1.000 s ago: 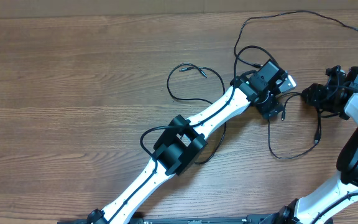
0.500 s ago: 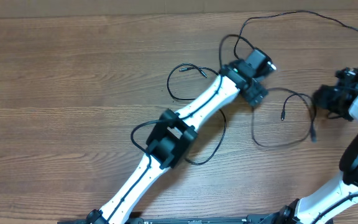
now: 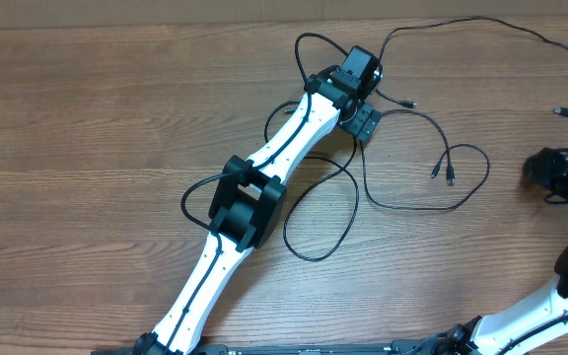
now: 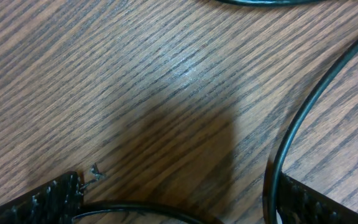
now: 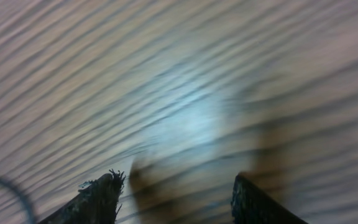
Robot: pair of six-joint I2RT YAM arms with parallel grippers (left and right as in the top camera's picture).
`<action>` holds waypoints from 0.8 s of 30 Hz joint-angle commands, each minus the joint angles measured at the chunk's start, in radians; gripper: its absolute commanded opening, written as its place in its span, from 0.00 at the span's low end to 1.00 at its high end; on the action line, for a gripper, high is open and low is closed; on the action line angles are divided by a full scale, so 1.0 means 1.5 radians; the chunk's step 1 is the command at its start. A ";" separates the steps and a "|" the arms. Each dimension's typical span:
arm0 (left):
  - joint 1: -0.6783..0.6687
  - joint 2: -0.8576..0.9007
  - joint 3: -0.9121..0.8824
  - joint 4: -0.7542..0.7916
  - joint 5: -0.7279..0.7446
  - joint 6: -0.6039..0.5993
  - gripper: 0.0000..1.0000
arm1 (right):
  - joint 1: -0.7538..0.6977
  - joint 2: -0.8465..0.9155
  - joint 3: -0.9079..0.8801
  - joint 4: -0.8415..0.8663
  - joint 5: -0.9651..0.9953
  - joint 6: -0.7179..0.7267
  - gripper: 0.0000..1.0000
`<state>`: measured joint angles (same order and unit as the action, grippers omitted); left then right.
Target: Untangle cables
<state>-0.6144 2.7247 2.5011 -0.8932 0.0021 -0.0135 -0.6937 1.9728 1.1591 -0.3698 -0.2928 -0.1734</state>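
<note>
Left fingers (image 4: 48, 202) stand fully apart, low over the tabletop (image 3: 87, 118), gripping nothing; one black strand lies between them. Right fingers (image 5: 92, 202) are partly open and empty, over bare wood. Cables (image 3: 422, 209) lie in loose loops around and right of the left fingers.

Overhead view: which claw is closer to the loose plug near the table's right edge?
Right. The right claw sits close by the plug, on the robot's side; the left claw is far off to its left.
</note>
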 commanded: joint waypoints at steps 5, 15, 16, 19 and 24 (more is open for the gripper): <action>0.002 0.051 -0.030 -0.027 0.018 -0.023 1.00 | 0.056 0.035 -0.026 -0.063 -0.171 -0.136 0.63; 0.002 0.051 -0.030 -0.028 0.018 -0.023 0.99 | 0.177 0.035 -0.027 -0.100 0.049 -0.157 0.75; 0.002 0.051 -0.030 -0.028 0.018 -0.023 0.99 | 0.185 0.035 -0.027 -0.106 0.080 -0.157 0.75; 0.002 0.051 -0.030 -0.030 0.017 -0.024 0.99 | 0.201 0.035 -0.027 -0.114 0.165 -0.157 0.80; 0.002 0.051 -0.030 -0.030 0.017 -0.024 0.99 | 0.205 0.035 -0.027 -0.127 0.220 -0.157 0.86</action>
<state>-0.6144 2.7247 2.5015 -0.8940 0.0025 -0.0132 -0.3649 1.9522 1.1717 -0.5133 -0.1234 -0.4305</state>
